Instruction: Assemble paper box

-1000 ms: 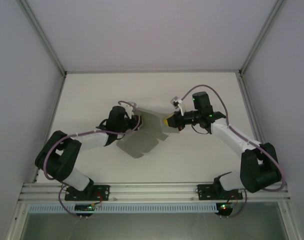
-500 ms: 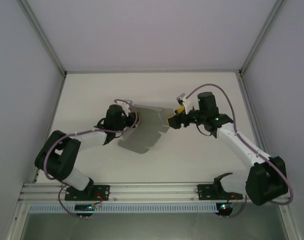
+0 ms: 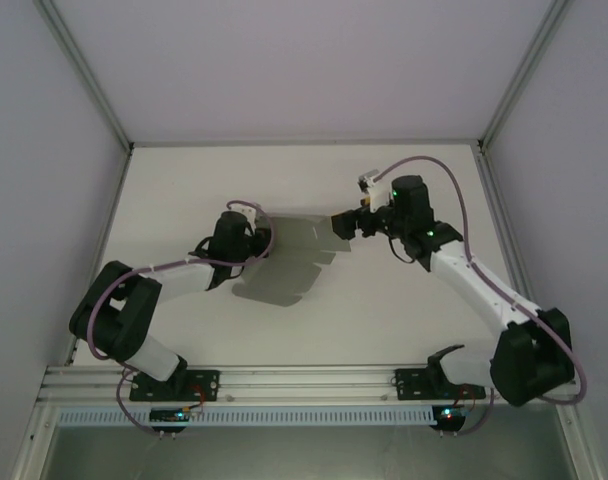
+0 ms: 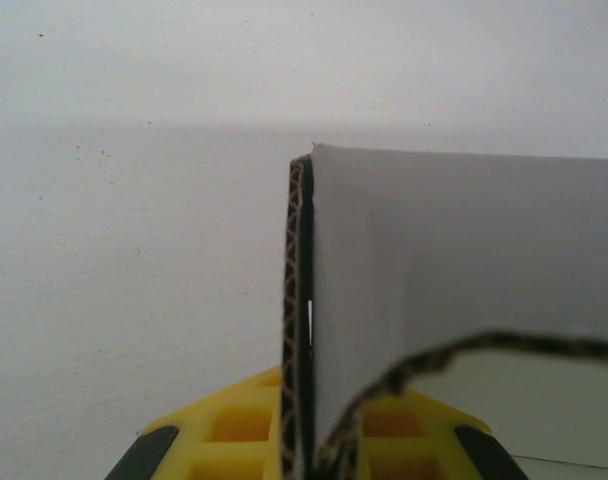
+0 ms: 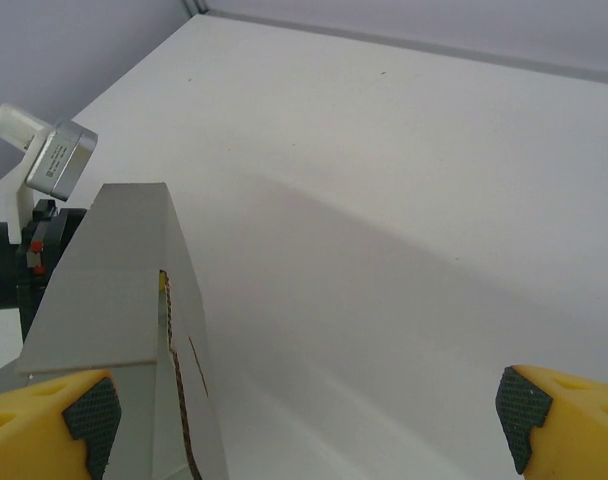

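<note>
- Left gripper [image 4: 302,445] clenched on a folded edge of the paper box [image 3: 287,262].
- Right gripper [image 5: 304,405] released, spread wide; regrasp squarely beside a crease.

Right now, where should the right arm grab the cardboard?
Probably the free right flap of the cardboard, coming from the right. The left tool pinches its left edge, so the thin right flap is spare, and the open right tool is beside it.
</note>
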Tool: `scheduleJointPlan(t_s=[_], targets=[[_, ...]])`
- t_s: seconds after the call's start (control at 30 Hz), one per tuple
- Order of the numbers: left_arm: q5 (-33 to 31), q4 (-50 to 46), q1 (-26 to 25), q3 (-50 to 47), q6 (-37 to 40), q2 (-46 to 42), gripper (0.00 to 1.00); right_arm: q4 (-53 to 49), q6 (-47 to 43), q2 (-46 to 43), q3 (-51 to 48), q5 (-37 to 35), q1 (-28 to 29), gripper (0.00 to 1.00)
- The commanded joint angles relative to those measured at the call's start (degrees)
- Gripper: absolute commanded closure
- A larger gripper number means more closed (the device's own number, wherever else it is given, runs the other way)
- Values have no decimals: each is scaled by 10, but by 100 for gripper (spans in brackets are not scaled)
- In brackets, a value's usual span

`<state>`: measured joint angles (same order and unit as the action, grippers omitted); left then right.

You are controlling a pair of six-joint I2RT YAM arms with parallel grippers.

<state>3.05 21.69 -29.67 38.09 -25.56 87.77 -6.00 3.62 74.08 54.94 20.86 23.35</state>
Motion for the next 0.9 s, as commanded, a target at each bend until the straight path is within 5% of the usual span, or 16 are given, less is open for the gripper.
scheduleJointPlan(t_s=[0.0, 0.37, 0.63, 0.87], targets=[[-11, -2, -6, 17, 1, -8, 94, 0, -17, 30, 26, 7, 23, 1], [-17, -8, -22, 30, 14, 9, 94, -4, -52, 149, 84, -115, 87, 1], [-49, -27, -44, 40, 25, 6, 94, 65, 11, 182, 94, -377, 122, 1], [-88, -51, -42, 53, 7, 10, 94, 27, 14, 104, 22, -369, 128, 1]])
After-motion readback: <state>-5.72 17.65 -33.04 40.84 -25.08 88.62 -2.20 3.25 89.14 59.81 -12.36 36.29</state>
